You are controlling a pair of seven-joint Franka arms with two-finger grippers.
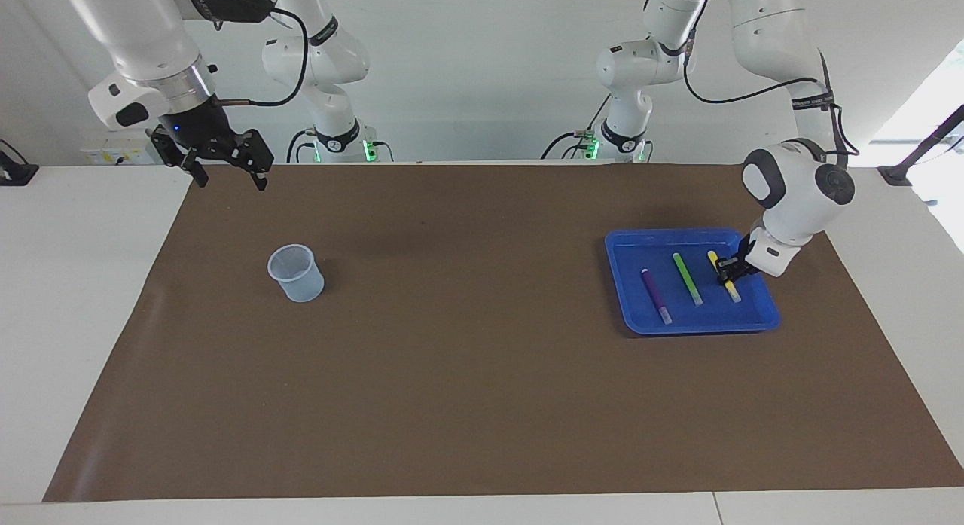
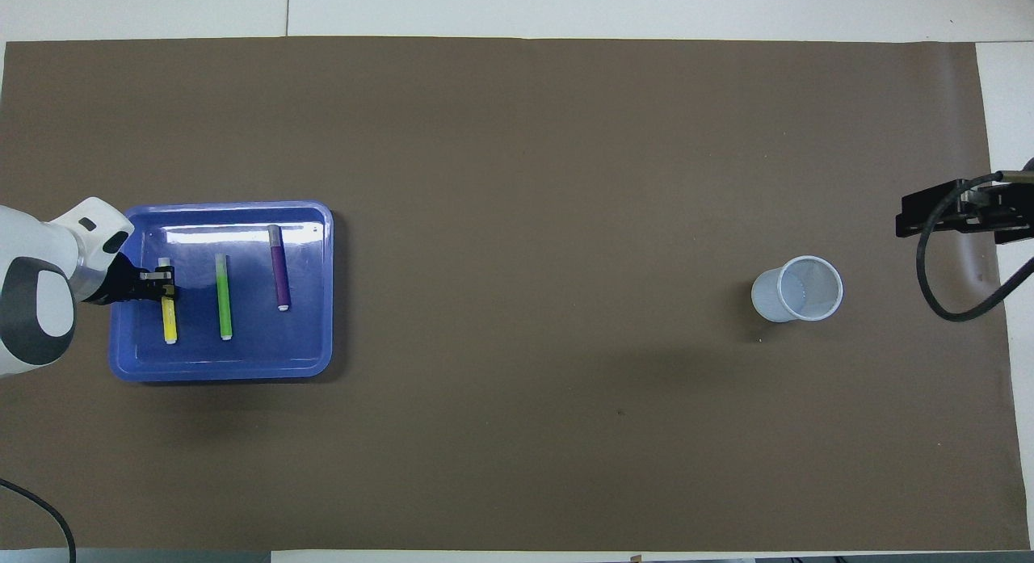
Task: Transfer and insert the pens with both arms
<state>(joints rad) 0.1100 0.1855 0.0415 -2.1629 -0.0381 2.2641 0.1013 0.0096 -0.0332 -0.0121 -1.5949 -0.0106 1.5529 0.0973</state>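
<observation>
Three pens lie in a blue tray (image 1: 753,323) (image 2: 315,361) at the left arm's end of the table: a purple pen (image 1: 655,294) (image 2: 279,267), a green pen (image 1: 687,278) (image 2: 224,296) and a yellow pen (image 1: 729,288) (image 2: 170,325). My left gripper (image 1: 727,267) (image 2: 166,277) reaches low into the tray from its outer side and is shut on the yellow pen toward its capped end. My right gripper (image 1: 230,178) (image 2: 961,212) hangs open in the air over the mat's edge at the right arm's end, holding nothing.
A translucent plastic cup (image 1: 295,272) (image 2: 797,288) stands upright on the brown mat (image 1: 482,404) toward the right arm's end. My two white arms with green-lit bases stand at the robots' edge of the table.
</observation>
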